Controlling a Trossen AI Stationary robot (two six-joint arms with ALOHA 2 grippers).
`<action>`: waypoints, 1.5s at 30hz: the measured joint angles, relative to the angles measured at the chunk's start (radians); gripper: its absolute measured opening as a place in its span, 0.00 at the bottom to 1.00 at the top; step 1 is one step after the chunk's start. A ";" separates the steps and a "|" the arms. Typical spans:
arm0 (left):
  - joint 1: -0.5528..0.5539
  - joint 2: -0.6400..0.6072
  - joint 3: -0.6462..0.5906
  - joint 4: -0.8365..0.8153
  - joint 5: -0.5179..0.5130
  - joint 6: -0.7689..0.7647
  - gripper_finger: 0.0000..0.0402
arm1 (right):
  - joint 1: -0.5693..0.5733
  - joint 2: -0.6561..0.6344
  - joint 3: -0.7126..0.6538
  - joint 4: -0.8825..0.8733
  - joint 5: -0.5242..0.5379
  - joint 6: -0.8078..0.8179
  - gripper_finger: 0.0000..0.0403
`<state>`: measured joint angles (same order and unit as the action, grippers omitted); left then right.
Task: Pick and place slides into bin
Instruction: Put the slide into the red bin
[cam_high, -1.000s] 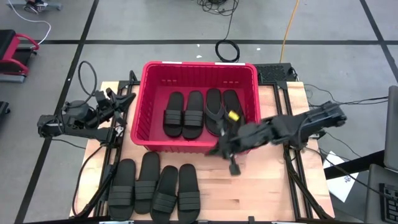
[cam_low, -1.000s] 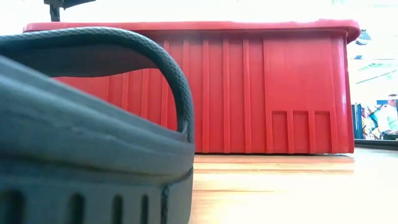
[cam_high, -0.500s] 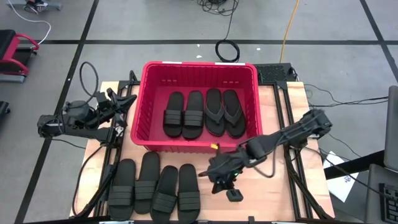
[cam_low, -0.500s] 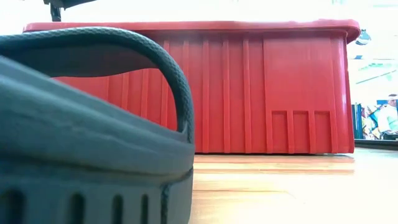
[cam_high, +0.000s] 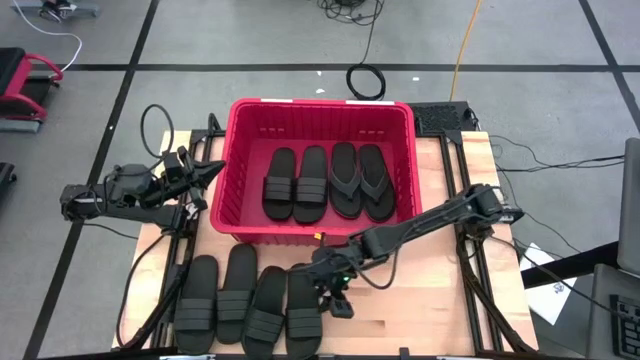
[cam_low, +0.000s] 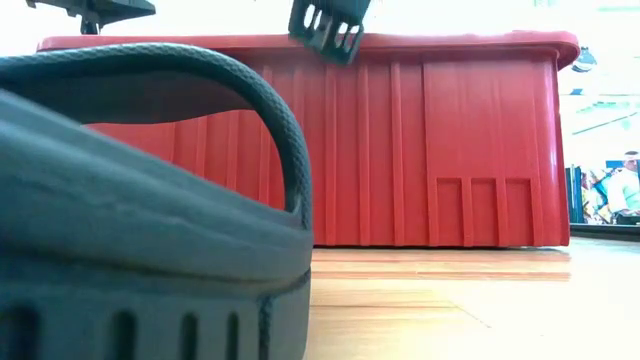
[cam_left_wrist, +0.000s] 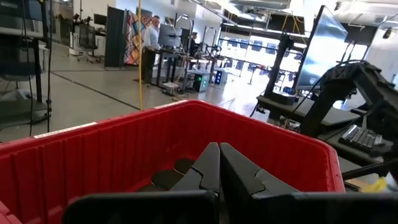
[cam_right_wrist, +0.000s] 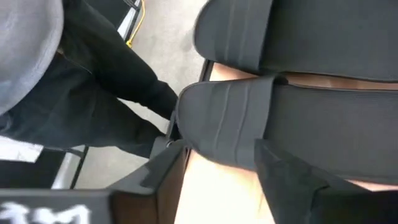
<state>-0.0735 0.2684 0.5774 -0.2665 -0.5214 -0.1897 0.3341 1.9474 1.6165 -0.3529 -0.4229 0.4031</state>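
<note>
Slides lie in two groups, so the job looks about half done. Four rest flat inside the bin (cam_high: 228, 150): a band-strap pair (cam_high: 296, 184) toward its left and a thong-strap pair (cam_high: 361, 181) beside them on the right, all side by side with soles down. Four more band-strap slides (cam_high: 250, 300) remain on the table (cam_high: 430, 300), lined up in a row just in front of the bin's near wall, toes away from the bin. These four are what is left to move.

All the slides are matte black rubber with wide ribbed bands or thin Y-shaped thongs; from table height the nearest one (cam_low: 150, 200) fills the left of the picture, its strap arching up over a grooved sole edge. The bin is a red basket with vertically ribbed walls and a thick rim, standing at the back middle of the table.

The right gripper (cam_high: 334, 297) reaches across the table front and hangs above the right end of the row, over the rightmost slide (cam_right_wrist: 298, 134). In its wrist view the fingers stand spread with the slide's toe end between and below them, holding nothing; whether they touch the rubber yet I cannot say from these angles. The left gripper (cam_high: 205, 172) waits off the table's left side just beside the bin's left wall, its fingers closed together on nothing, pointing over the rim.
</note>
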 joint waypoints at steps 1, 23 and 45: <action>0.000 0.000 0.000 0.000 0.000 0.000 0.02 | 0.000 0.013 0.000 0.017 0.000 0.007 0.49; 0.000 0.000 0.000 0.001 0.000 0.026 0.02 | -0.012 0.215 -0.002 0.217 -0.065 0.221 0.58; 0.000 0.000 0.000 0.000 0.008 0.029 0.02 | 0.001 0.212 -0.127 0.341 -0.055 0.346 0.35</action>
<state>-0.0735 0.2684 0.5774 -0.2661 -0.5137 -0.1604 0.3355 2.1597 1.4895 -0.0122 -0.4783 0.7487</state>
